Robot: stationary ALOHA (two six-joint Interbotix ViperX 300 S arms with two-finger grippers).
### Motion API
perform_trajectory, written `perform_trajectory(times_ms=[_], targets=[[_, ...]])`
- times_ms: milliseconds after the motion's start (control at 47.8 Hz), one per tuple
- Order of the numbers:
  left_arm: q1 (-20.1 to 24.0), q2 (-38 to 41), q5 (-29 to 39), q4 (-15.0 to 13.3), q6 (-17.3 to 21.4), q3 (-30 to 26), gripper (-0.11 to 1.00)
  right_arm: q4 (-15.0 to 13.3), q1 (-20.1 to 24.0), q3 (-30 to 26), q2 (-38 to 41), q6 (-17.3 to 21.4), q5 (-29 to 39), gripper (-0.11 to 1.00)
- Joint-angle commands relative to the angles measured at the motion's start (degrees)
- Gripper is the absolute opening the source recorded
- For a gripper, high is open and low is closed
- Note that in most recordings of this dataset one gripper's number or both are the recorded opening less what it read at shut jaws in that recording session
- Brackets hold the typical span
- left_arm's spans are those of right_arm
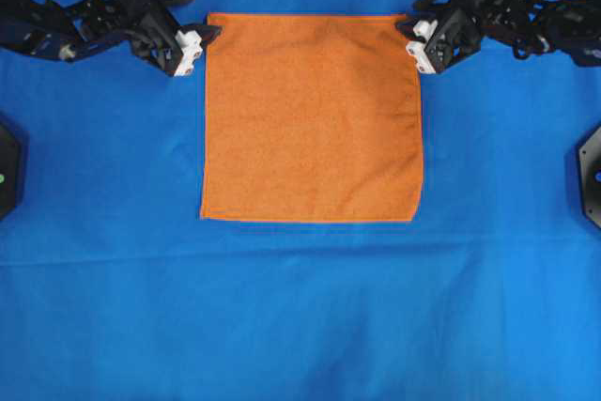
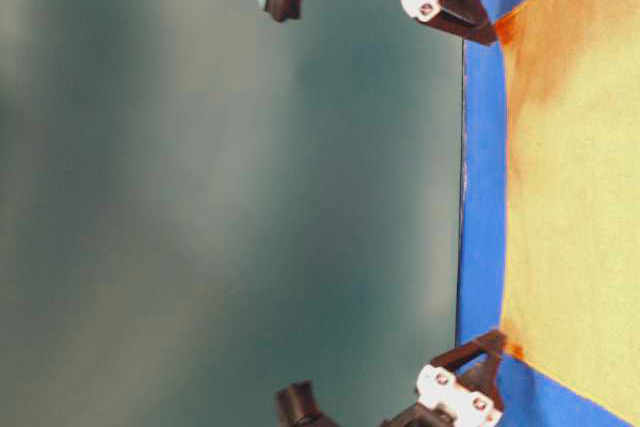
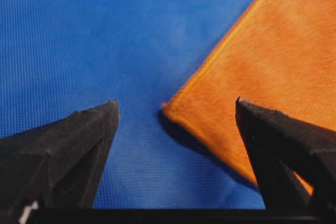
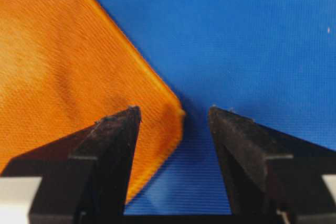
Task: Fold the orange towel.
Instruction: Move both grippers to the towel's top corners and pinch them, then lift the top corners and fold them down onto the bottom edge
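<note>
My left gripper stands with jaws spread wide, grasping nothing; the near corner of the orange towel lies between the fingertips, toward the right one. My right gripper is likewise spread and empty, its corner lying just inside the left fingertip. The towel lies flat and square on the blue table cover, the grippers at its 10 and 2 o'clock corners. Risks, as I judge them: a jaw closing off-centre could pinch the cover with the hem, or miss the corner entirely; an uneven lift would skew the fold.
</note>
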Motion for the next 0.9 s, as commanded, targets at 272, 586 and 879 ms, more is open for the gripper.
perform_trajectory(times_ms=[272,586,879], targets=[[0.2,1.6,-0.1,0.1,0.3,-2.3,0.61,-0.3,-0.5,-1.1,1.5,-0.2,-2.4,0.29],[-0.7,1.6,1.7,0.1,2.5,-2.3,0.01,-0.3,-0.4,-0.8,1.4,-0.2,-2.4,0.01],[-1.1,-2.5,3.7,0.1,2.7,-2.3,0.01,-0.2,-0.4,-0.5,-0.7,0.2,-1.9,0.01]])
